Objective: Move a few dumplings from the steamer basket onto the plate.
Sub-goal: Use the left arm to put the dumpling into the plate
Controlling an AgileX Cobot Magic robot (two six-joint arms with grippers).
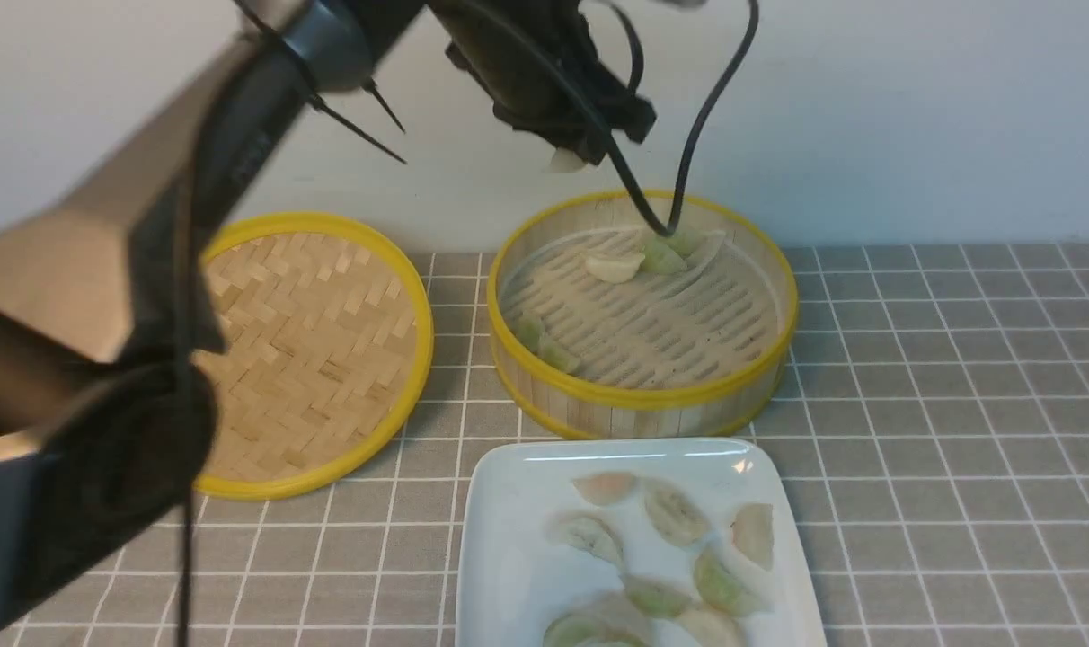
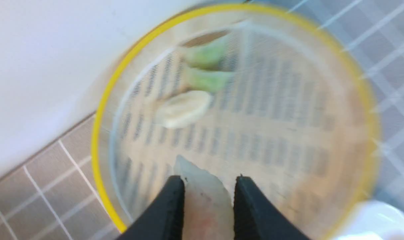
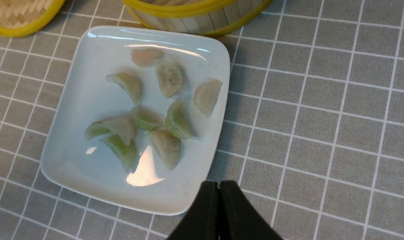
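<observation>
Pinching a pale dumpling (image 2: 205, 203) between its black fingers, the left gripper (image 2: 208, 181) hung above the steamer basket (image 1: 643, 400), its jaws narrowed onto the dumpling's sides and the catch clear of the slatted floor. Inside the basket lay other dumplings (image 1: 614, 266): a white one and a few greenish ones together by the far wall, and two green ones against the near-left wall. The plate (image 3: 85, 76) stood just in front of the basket on the checked cloth (image 1: 940, 404), carrying further dumplings (image 3: 169, 78) scattered across its middle. The right gripper (image 3: 218, 188) hung near the plate, jaws pressed together with nothing between them. The woven lid (image 1: 311, 341) leaned against the back wall to the basket's left.
</observation>
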